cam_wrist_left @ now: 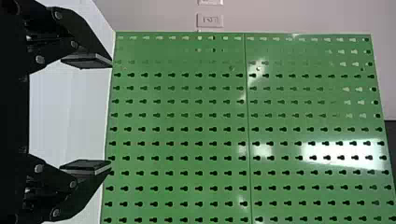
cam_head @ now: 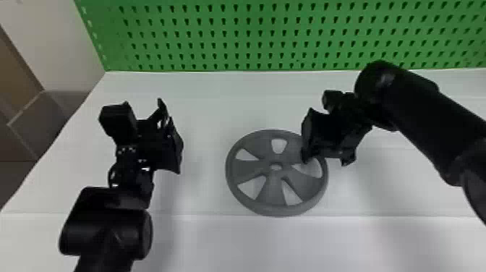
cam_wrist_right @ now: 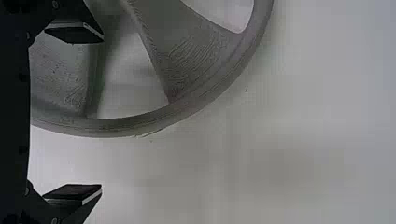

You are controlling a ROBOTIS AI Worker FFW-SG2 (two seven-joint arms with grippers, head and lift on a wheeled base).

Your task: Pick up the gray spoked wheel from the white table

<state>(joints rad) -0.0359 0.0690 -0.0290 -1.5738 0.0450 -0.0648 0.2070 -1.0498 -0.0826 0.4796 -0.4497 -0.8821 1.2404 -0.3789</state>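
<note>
The gray spoked wheel (cam_head: 249, 169) lies flat on the white table (cam_head: 209, 108). Over its right rim, in the head view, is my right gripper (cam_head: 327, 160), pointing down. In the right wrist view the right gripper (cam_wrist_right: 102, 114) is open; one finger is over the wheel (cam_wrist_right: 201, 56) by a spoke opening, the other over bare table outside the rim. Whether a finger touches the wheel I cannot tell. My left gripper (cam_head: 174, 136) is held to the left of the wheel, apart from it. In the left wrist view that left gripper (cam_wrist_left: 111, 113) stands open with nothing between its fingers.
A green pegboard (cam_head: 238, 36) rises along the table's far edge, and it also faces the left wrist camera. The table's left edge (cam_head: 68, 123) slants down at the far left, beside a brown and gray area.
</note>
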